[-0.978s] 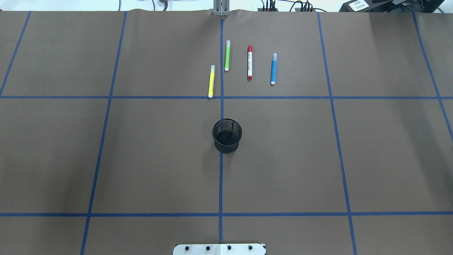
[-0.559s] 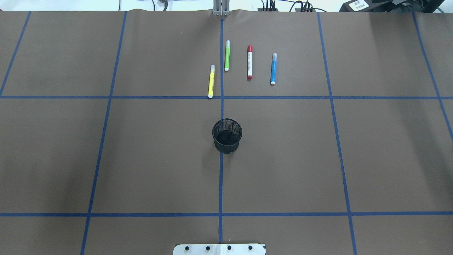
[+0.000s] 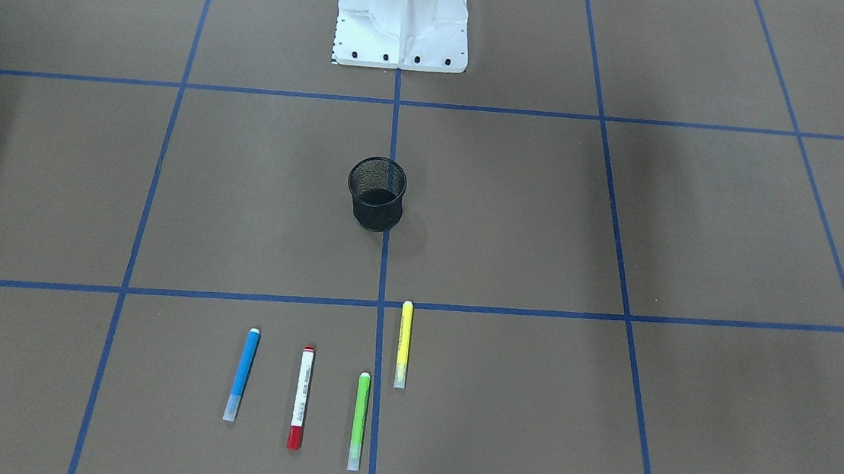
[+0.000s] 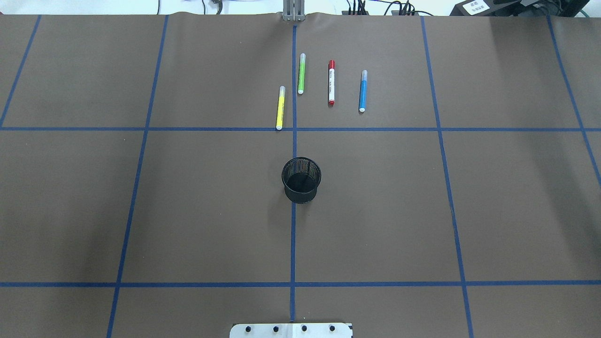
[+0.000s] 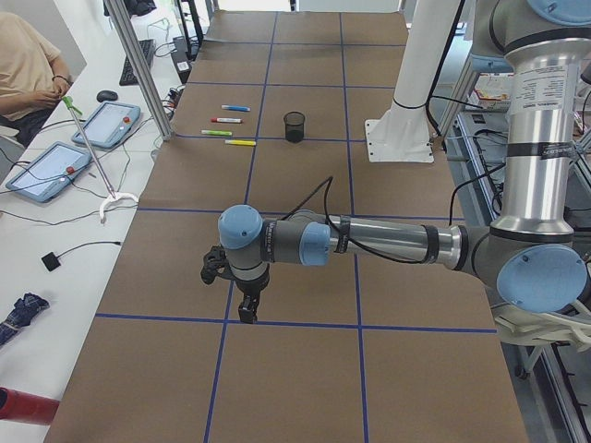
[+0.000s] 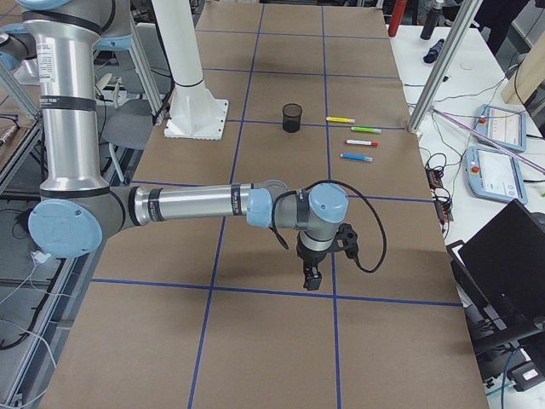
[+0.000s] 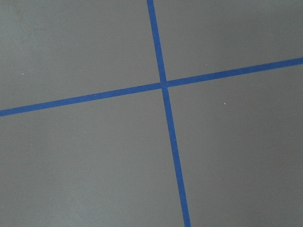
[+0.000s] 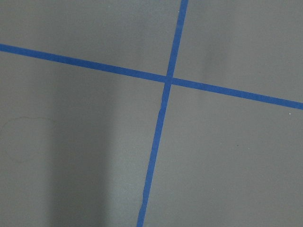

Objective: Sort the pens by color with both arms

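Observation:
Four pens lie side by side on the far part of the brown table: yellow, green, white with red ends and blue. The front-facing view shows them as well: blue pen, red-ended pen, green pen, yellow pen. Neither arm is over this area. My left gripper hangs well above a tape crossing at the table's left end, my right gripper likewise at the right end. I cannot tell whether either is open or shut.
A black mesh cup stands upright on the centre tape line, nearer to me than the pens. The white pedestal base is bolted at my edge. A seated person and tablets are beyond the far side.

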You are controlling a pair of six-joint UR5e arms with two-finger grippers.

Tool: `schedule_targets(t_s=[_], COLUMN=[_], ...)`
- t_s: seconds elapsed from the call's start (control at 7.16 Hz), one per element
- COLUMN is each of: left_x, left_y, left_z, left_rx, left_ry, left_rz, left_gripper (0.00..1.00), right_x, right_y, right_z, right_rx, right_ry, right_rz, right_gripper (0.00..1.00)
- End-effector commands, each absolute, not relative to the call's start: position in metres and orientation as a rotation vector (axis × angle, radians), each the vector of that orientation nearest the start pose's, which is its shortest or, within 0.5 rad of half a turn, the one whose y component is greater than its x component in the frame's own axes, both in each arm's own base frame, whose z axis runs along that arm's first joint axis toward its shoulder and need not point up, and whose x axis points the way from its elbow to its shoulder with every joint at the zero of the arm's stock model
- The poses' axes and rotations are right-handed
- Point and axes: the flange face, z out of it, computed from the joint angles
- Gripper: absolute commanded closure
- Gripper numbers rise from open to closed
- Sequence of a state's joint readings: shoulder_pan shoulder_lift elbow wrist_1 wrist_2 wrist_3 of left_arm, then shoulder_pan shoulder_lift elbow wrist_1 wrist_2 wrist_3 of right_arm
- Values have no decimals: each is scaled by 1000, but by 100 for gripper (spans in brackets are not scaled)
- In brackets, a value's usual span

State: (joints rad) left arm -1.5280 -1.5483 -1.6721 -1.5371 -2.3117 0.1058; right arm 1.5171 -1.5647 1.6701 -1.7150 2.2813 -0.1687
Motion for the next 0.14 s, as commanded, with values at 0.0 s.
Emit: schedule_targets(t_s=[0.0], left_x=[-45], left_y=[-485], left_z=[627], left_rx=[63], left_ry=[740], left_rz=[157], left_gripper=[0], right_x=[42], right_y=[-492], right_z=[625], right_rx=[5], right_ry=[-714], right_rz=[-201], right_gripper=[0])
